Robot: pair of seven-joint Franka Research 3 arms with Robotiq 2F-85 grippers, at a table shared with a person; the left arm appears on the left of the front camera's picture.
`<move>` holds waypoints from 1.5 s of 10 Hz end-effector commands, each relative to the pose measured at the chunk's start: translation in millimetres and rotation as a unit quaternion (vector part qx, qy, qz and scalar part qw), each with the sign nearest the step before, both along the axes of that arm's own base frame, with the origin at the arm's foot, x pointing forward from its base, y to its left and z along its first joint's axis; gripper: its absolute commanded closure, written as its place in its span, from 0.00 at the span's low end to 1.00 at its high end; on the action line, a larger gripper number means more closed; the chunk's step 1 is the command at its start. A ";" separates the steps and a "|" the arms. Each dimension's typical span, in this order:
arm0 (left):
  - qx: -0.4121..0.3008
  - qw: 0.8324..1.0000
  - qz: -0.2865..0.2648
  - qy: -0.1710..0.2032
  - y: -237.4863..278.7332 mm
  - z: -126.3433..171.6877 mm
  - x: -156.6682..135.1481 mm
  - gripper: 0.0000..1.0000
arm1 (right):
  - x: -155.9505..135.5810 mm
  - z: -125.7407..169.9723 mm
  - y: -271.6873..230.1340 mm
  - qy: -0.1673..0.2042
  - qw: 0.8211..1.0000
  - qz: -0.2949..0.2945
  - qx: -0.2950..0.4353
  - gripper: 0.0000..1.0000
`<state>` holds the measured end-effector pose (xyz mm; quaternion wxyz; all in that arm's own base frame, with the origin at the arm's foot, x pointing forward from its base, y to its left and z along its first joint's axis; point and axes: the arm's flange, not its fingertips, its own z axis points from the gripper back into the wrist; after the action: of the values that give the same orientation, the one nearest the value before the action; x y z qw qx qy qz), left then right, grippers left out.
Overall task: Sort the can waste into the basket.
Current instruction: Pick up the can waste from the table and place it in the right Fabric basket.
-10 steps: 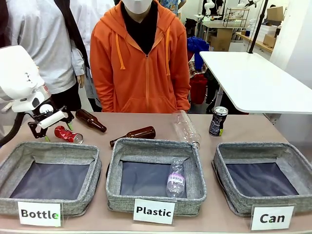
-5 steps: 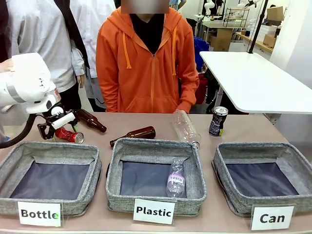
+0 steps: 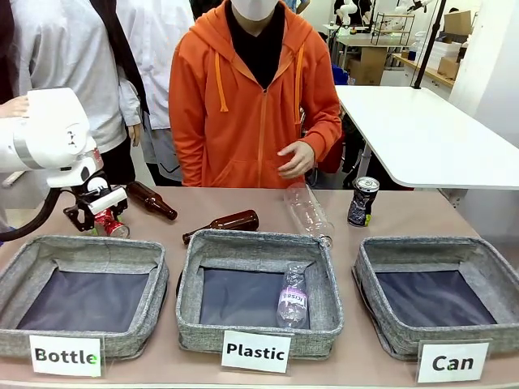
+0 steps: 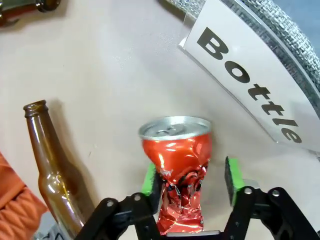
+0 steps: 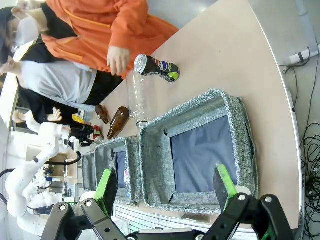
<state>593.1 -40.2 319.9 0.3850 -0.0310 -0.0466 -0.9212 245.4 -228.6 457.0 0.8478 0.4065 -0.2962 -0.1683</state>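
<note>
Since a second ago the left tool [image 3: 101, 220] has been shifted slightly and lowered a little further onto the crushed red can [image 4: 176, 160], and the person's hand [image 3: 296, 160] has been raised at 12 o'clock. In the left wrist view the green pads [image 4: 232, 172] are seen apart on either side of the can: one is touching its crumpled side and a narrow gap is left at the other, so no firm clamp is shown yet. The pick-up is judged to be just beginning, with the whole carry across the counter [image 3: 243, 198] still to be done.

The red can lies at about 10 o'clock on the counter, beside a brown bottle [image 3: 151, 200] and just behind the Bottle basket [image 3: 81, 245]. The black can [image 3: 362, 201] stands upright at 2 o'clock, just behind the Can basket [image 3: 422, 242], which sits at 4 o'clock with only its dark lining to be seen inside. One clear bottle [image 3: 293, 296] lies in the Plastic basket [image 3: 259, 239] at 6 o'clock; another clear bottle [image 3: 308, 212] and a second brown bottle [image 3: 223, 224] are left on the counter behind it. Nothing is seen in the Bottle basket.

The right tool [image 5: 167, 187] is held wide apart with nothing between its fingers
</note>
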 end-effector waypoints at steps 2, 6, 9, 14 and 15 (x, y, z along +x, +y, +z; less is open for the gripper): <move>0.011 1.000 0.017 0.003 0.9 3.0 5.0 0.84 | 1.4 -0.6 -2.8 -0.016 1.000 0.005 0.002 0.00; -0.020 0.998 0.044 -0.027 8.0 18.5 1.1 1.00 | 1.4 -0.6 -2.8 -0.016 1.000 0.005 0.002 0.00; -0.067 0.991 0.084 -0.085 25.2 59.2 -13.4 1.00 | 1.4 -0.6 -2.8 -0.016 1.000 0.005 0.002 0.00; -0.159 0.974 0.156 -0.031 67.0 181.3 -132.3 1.00 | 1.4 -0.6 -2.8 -0.016 1.000 0.005 0.002 0.00; -0.214 0.962 0.170 -0.017 73.1 197.2 -167.6 1.00 | 1.4 -0.6 -2.8 -0.016 1.000 0.005 0.002 0.00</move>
<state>455.8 29.8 508.0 0.5082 -0.0668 -0.2154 -0.8312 245.8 -228.5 456.4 0.8482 0.4063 -0.2951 -0.1684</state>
